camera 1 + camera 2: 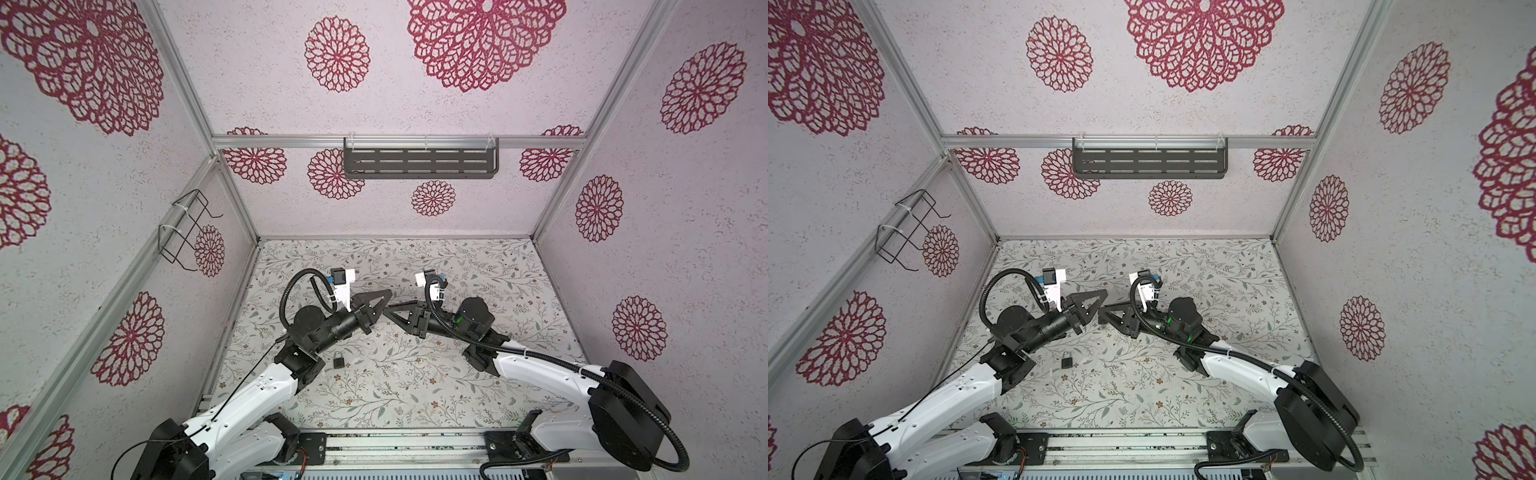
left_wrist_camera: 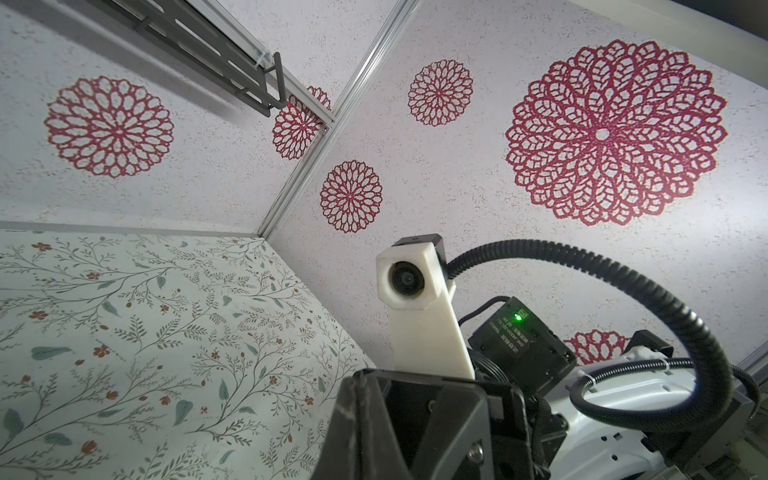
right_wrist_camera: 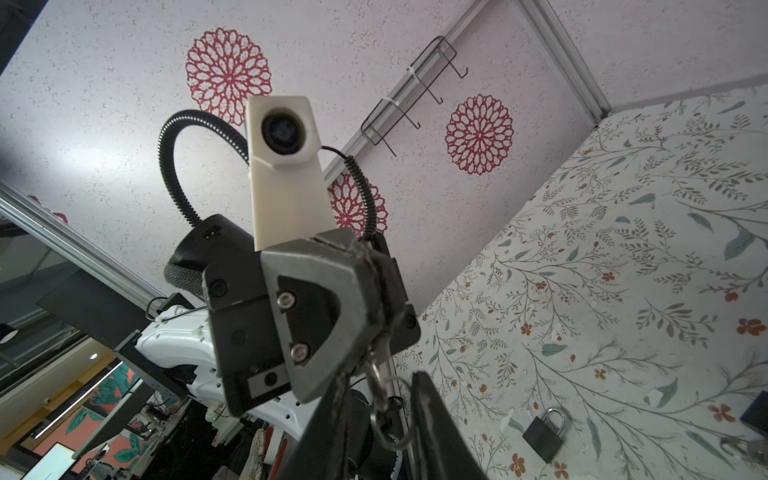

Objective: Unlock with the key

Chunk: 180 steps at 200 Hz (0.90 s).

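Top views, end effectors: the left end effector (image 1: 382, 298) and the right end effector (image 1: 388, 312) meet tip to tip above the middle of the counter (image 1: 415, 395). What sits between them is too small to tell here.
Top views, lock: in both top views the padlock (image 1: 338, 360) lies flat on the near left of the counter. It is just beside the left arm's wrist and well apart from both end effectors.
Left wrist view: this shows the right arm's wrist camera and the body of the right end effector close up, plus bare counter. Nothing of the task's things is in sight.
Right wrist view, left end effector: it is closed, its fingers pressed together on the head of the key (image 3: 376, 361).
Right wrist view, key: it is small and silver, on a thin wire ring that hangs below the pinch.
Right wrist view, right end effector: its two fingers stand apart on either side of the hanging ring and are not visibly clamped on it.
Right wrist view, lock: the body is black and the silver shackle is seated in it, so it looks locked. The keyhole cannot be seen.
Done: the key is off the counter and held.
Left, as a judgement: a hand-over to the right end effector looks under way. Inserting the key, turning it and freeing the shackle are all yet to do.
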Available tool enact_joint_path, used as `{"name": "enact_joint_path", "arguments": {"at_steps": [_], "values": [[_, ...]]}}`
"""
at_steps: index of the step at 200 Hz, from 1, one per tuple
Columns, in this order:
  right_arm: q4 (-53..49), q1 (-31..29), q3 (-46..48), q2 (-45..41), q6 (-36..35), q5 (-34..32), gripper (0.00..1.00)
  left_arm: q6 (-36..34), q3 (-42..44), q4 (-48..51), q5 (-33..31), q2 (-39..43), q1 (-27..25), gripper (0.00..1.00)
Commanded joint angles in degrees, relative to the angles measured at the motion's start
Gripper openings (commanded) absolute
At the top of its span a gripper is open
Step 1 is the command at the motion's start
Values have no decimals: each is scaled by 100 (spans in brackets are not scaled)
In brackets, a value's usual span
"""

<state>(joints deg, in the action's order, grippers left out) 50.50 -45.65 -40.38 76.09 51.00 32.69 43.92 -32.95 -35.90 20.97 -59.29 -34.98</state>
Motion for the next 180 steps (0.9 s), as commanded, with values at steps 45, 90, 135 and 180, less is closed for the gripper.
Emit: {"name": "enact_joint_path", "arguments": {"at_steps": [45,90,135,180], "values": [[903,135,-170,81,436,204,23,-50,140,-301,223,25,-35,0],[959,135,-179,175,544,262,20,-55,157,-384,197,7,-35,0],[1018,135,-164,189,573,252,13,-94,140,-290,17,11,-34,0],[798,144,-158,75,379,186,3,-129,148,-198,-136,59,-39,0]]}}
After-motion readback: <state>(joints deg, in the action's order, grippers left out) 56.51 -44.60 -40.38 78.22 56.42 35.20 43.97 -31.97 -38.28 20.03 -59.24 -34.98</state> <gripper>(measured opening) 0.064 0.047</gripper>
